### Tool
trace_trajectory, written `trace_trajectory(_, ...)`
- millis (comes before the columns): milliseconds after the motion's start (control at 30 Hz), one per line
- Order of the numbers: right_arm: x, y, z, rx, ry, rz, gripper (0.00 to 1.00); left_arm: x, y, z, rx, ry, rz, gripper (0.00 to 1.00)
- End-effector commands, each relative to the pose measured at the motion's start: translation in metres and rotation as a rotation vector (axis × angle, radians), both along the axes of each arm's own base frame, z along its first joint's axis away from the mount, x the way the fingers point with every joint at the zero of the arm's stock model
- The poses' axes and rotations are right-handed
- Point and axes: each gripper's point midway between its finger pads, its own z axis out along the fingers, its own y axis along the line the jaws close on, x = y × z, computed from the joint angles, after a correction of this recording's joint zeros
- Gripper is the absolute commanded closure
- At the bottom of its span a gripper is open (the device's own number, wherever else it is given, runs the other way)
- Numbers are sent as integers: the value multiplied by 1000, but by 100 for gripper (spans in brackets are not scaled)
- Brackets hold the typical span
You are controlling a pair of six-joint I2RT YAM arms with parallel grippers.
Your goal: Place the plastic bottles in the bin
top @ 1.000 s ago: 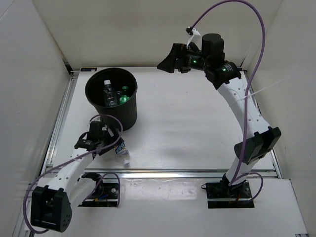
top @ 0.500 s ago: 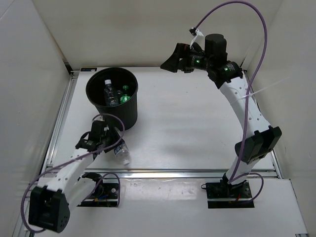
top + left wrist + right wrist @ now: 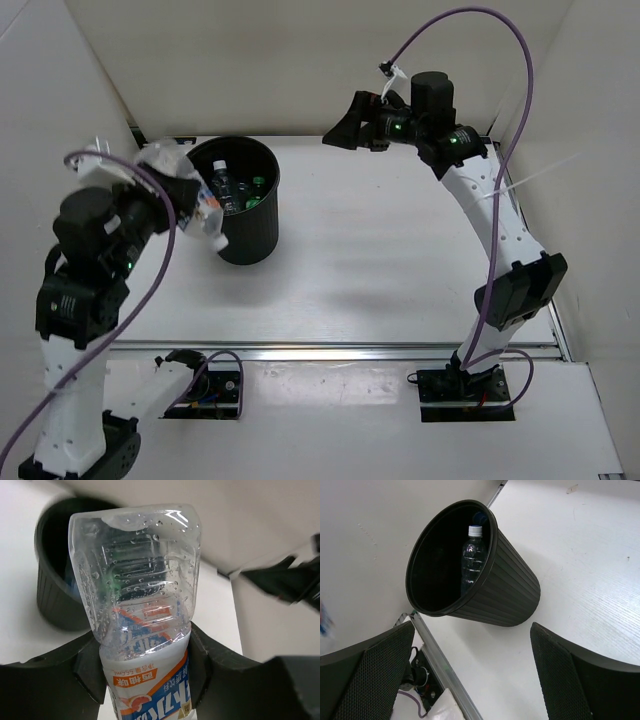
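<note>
My left gripper point(image 3: 185, 205) is shut on a clear plastic bottle with a white-blue label point(image 3: 205, 212). It holds the bottle raised in the air at the left rim of the black bin point(image 3: 247, 238). In the left wrist view the bottle point(image 3: 142, 595) stands base-up between the jaws of that gripper point(image 3: 145, 665), with the bin point(image 3: 52, 600) behind it. Inside the bin lie a clear bottle point(image 3: 222, 186) and a green one point(image 3: 256, 192). My right gripper point(image 3: 338, 128) hangs open and empty high over the back of the table. Its wrist view shows the bin point(image 3: 505, 592) and a clear bottle point(image 3: 472, 562) inside.
White walls close in the table on the left, back and right. A metal rail point(image 3: 350, 349) runs along the near edge, with the arm bases and cables in front of it.
My left gripper shut on the bottle lying near the table's front left. The arm then lifted it up and back to the bin's left rim. The right arm barely moved.
</note>
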Motion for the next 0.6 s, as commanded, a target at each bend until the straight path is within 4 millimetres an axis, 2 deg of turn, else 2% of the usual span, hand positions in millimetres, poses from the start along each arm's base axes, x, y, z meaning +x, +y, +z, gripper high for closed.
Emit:
trace_trajectory(0, 4, 4, 12, 35, -32, 19, 0, 58, -5, 16, 160, 9, -8, 42)
trace_trajectory(33, 4, 6, 9, 38, -15, 26, 0, 72, -6, 15, 187, 3, -5, 40)
trace_trajectory(67, 4, 6, 12, 42, -23, 26, 0, 88, -5, 23, 191, -38, 21, 40)
trace_trajectory(100, 4, 6, 12, 42, -23, 26, 0, 107, -6, 16, 211, -22, 33, 40)
trace_trajectory(167, 4, 6, 12, 42, -23, 26, 0, 128, -2, 2, 251, 7, 72, 39)
trace_trajectory(233, 1, 0, 19, 47, -36, 17, 0, 150, 2, -19, 295, 70, 115, 25)
trace_trajectory(267, 1, 0, 19, 47, -36, 17, 0, 155, 3, -25, 303, 86, 121, 17)
trace_trajectory(300, 2, -4, 16, 40, -21, 8, 0, 154, 9, -22, 297, 91, 163, 0)
trace_trajectory(367, 0, -14, 13, 10, 8, -31, 0, 146, 14, -10, 278, 66, 200, 0)
trace_trajectory(400, 2, -23, 26, 1, -17, -64, 0, 138, 17, -1, 257, 42, 231, 0)
trace_trajectory(433, 6, -25, 20, -24, 1, -79, 0, 122, 24, 17, 224, -7, 259, 0)
trace_trajectory(467, 0, -30, 16, -41, 41, -59, 0, 114, 28, 22, 208, -25, 275, 0)
trace_trajectory(500, -1, -35, 19, -40, 47, -44, 0, 105, 33, 25, 204, -39, 288, 0)
trace_trajectory(533, -4, -38, 28, -31, 45, -34, 0, 86, 38, 20, 199, -48, 289, 0)
trace_trajectory(567, -6, -39, 24, -38, 65, -34, 0, 77, 41, 11, 187, -37, 301, 0)
